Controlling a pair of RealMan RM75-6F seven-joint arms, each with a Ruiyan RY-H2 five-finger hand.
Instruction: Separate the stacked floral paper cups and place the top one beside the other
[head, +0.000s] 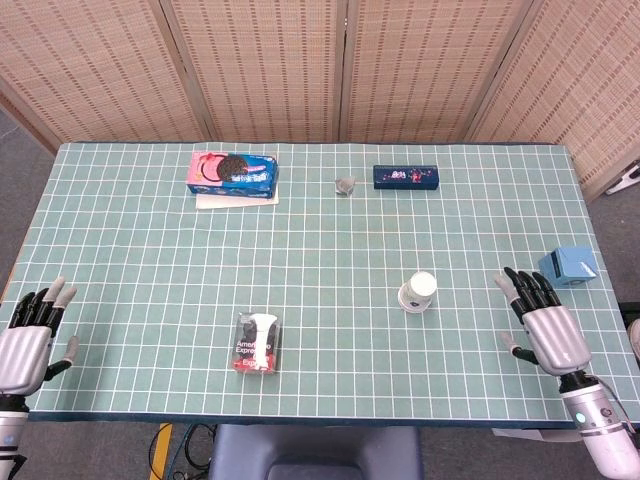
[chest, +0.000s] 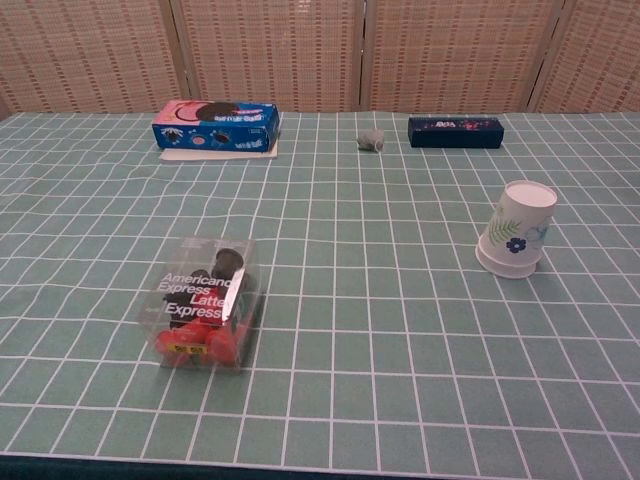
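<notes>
The stacked floral paper cups (head: 418, 292) stand upside down on the table, right of centre; in the chest view the cup stack (chest: 517, 229) shows blue flowers and green leaves and leans slightly. My right hand (head: 544, 325) hovers palm down near the table's right front, about a hand's length right of the cups, fingers spread and holding nothing. At the left front edge my left hand (head: 28, 335) hovers the same way, far from the cups. Neither hand appears in the chest view.
A clear box of red items labelled Americano Express (head: 258, 343) sits front centre-left. At the back are an Oreo box (head: 233, 172) on a white sheet, a small grey object (head: 346, 185) and a dark blue box (head: 405, 177). A light blue carton (head: 568, 266) stands at the right edge.
</notes>
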